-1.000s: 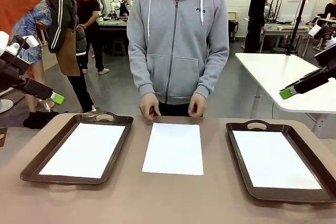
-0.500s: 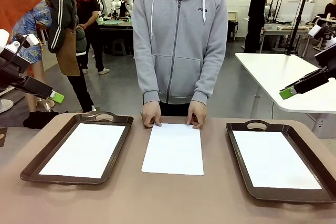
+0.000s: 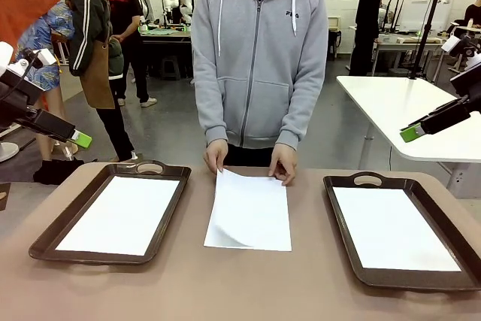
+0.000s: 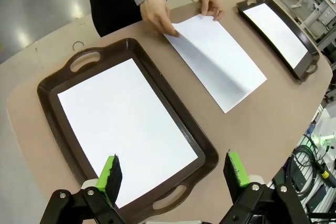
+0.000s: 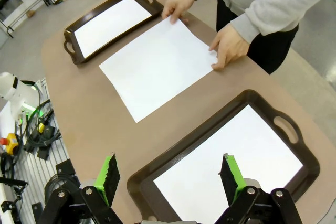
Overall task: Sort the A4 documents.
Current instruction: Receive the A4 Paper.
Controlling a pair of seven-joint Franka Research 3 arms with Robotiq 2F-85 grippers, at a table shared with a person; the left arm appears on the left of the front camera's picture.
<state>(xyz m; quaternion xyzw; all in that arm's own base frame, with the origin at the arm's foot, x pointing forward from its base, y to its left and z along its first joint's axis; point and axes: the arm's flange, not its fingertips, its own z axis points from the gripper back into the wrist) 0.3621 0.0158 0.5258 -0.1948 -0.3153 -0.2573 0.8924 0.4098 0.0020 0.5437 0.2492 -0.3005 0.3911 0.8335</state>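
a4 documents on tabletop between trays, far corner of a4 document raised in hand

Left gripper, right gripper: jaws wide.

The person's hand nearer the left tray was curled by the sheet a second ago. It now pinches the top A4 document and has lifted its tray-side edge. The other hand has slid onto the sheet's far edge.
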